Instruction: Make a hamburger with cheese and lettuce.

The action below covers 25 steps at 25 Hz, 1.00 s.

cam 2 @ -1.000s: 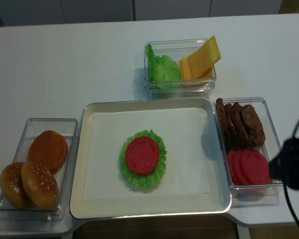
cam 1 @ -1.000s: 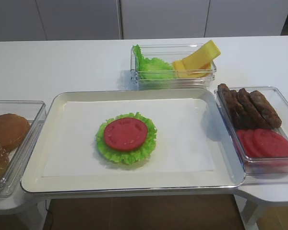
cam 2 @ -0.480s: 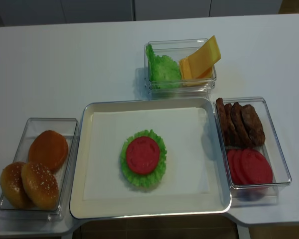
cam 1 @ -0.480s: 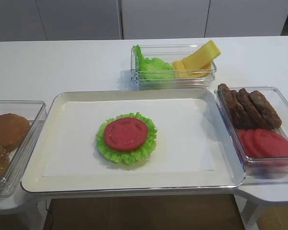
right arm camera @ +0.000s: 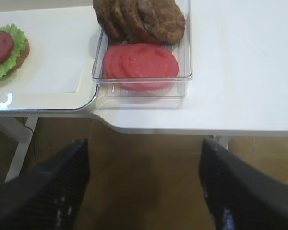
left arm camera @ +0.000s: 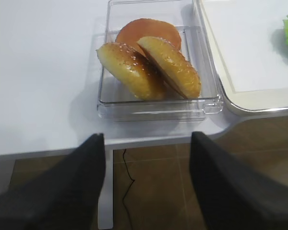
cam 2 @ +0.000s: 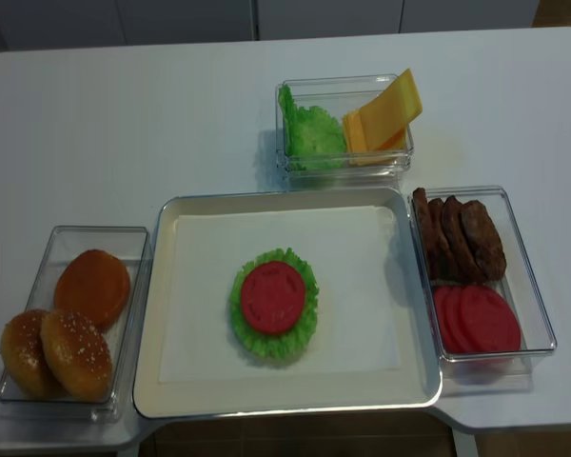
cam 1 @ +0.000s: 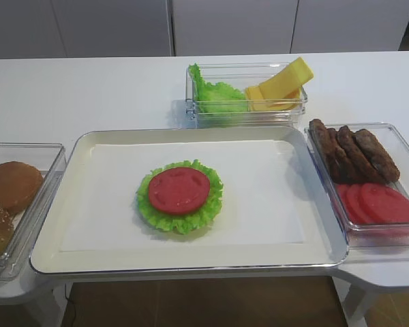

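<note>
Right gripper (right arm camera: 144, 187) has withdrawn off the table edge, jaws wide and empty (left gripper (left arm camera: 146, 184) likewise open), leaving a tomato slice (cam 2: 273, 297) on the hamburger (cam 2: 273, 305); cheese (cam 2: 385, 114) next.

The hamburger (cam 2: 273, 316) sits low and flat in the middle of the frame. It has a brown bun at the bottom, then the lettuce (cam 2: 305, 324), round, bright green and frilly, with a round red tomato slice (cam 2: 273, 297) on top. The cheese (cam 2: 385, 112) is in the upper middle of the frame. Its thick yellow-orange slices lean tilted, one corner poking up.
</note>
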Available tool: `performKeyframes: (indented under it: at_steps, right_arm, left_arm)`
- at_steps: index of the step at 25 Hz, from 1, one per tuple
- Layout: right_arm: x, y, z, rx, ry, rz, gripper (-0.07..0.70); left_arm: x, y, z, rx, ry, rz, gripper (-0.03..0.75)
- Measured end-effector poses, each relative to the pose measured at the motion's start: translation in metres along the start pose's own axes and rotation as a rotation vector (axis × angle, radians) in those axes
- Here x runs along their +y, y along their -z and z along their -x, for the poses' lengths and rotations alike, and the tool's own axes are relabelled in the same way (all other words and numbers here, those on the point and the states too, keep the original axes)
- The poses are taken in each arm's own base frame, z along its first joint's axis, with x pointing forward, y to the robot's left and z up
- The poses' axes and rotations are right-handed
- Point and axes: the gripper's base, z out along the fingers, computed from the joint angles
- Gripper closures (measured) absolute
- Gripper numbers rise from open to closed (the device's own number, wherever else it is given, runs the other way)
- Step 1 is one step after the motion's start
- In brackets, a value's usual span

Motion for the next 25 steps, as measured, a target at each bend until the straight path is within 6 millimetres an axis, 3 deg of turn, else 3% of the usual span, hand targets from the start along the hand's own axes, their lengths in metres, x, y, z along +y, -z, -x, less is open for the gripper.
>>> performKeyframes:
  at_steps: [8,25]
  right_arm:
    - [-0.005,-0.008,-0.023,-0.016,0.014,-0.022,0.079]
    - [-0.010,-0.024,-0.020,-0.081,0.121,-0.061,0.079]
  left_arm:
    - [0.000,0.000,0.000,0.000,0.000,0.000,0.301]
    - [0.000,0.000,0.000,0.000,0.000,0.000,0.301]
